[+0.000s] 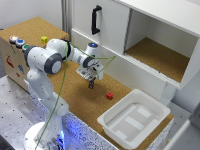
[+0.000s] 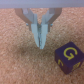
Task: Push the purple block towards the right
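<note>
On the cork tabletop [image 1: 75, 95], the arm's pincer [image 1: 91, 84] points downward near the middle of the surface, its two fingers [image 2: 39, 35] pressed together with nothing held between them, as the wrist view shows. Just beside the fingertips in the wrist view lies the purple block [image 2: 68, 57], bearing a yellow letter G on its upper face; block and fingers appear close but apart, with a narrow strip of cork between them. From the exterior view the purple block cannot be made out with certainty. A block that looks red there rests on the tabletop toward the exterior view's right of the pincer, well short of the white bin [image 1: 134, 118] at the tabletop's near corner. A yellow block [image 1: 44, 39] sits far back toward the exterior view's left. Behind the arm stands a white cabinet [image 1: 135, 30] with a black handle [image 1: 95, 20].
</note>
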### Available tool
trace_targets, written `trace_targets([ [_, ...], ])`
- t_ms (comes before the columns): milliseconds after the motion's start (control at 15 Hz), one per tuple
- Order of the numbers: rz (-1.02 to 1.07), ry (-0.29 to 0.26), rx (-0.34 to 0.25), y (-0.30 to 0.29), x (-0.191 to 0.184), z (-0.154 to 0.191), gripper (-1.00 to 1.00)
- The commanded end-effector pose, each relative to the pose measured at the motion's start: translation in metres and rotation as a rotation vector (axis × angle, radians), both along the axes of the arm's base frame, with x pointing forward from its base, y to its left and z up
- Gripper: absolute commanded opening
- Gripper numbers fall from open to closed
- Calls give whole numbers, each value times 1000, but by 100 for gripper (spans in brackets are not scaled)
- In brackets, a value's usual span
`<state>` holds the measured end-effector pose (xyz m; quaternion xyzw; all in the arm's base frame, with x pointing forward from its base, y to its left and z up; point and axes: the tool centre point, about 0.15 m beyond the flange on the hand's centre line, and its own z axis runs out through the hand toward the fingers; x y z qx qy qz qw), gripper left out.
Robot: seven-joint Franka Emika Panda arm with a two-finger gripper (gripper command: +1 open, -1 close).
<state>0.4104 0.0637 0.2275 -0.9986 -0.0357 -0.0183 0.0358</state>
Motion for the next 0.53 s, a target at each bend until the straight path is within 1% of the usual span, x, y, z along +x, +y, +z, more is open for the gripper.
trace_targets([
  [0,99,-28,32,-11,-38,-5,-100],
  [200,103,-25,34,-24,-35,-12,-100],
  [333,104,-22,14,-35,-33,-20,-100],
  [467,85,-33,19,-47,-28,-23,-100],
])
